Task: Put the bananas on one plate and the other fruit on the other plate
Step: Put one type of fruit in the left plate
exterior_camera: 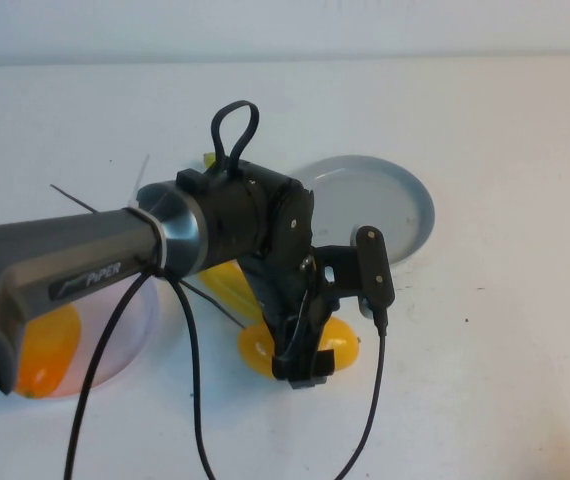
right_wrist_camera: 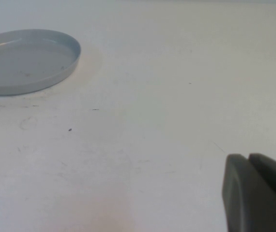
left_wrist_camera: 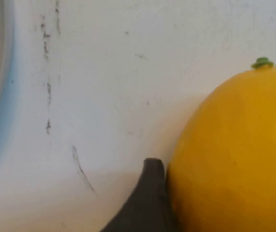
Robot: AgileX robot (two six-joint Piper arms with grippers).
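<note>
My left gripper (exterior_camera: 300, 352) reaches over the table's middle and is open around a yellow-orange mango-like fruit (exterior_camera: 257, 350) that rests on the table; one dark finger (left_wrist_camera: 150, 193) presses against the fruit (left_wrist_camera: 235, 154). The orange fruit (exterior_camera: 45, 345) lies on the pale pink plate (exterior_camera: 137, 335) at the near left. The grey-blue plate (exterior_camera: 390, 200) stands empty behind the gripper, and it also shows in the right wrist view (right_wrist_camera: 26, 60). A banana (exterior_camera: 227, 285) shows partly under the arm. A yellow tip (exterior_camera: 208, 158) shows behind it. My right gripper (right_wrist_camera: 254, 193) is shut and empty, out of the high view.
Black cables (exterior_camera: 190, 380) hang from the left arm over the near table. The left wrist camera bracket (exterior_camera: 373, 265) sticks out toward the grey-blue plate. The white tabletop (exterior_camera: 505, 330) extends to the right.
</note>
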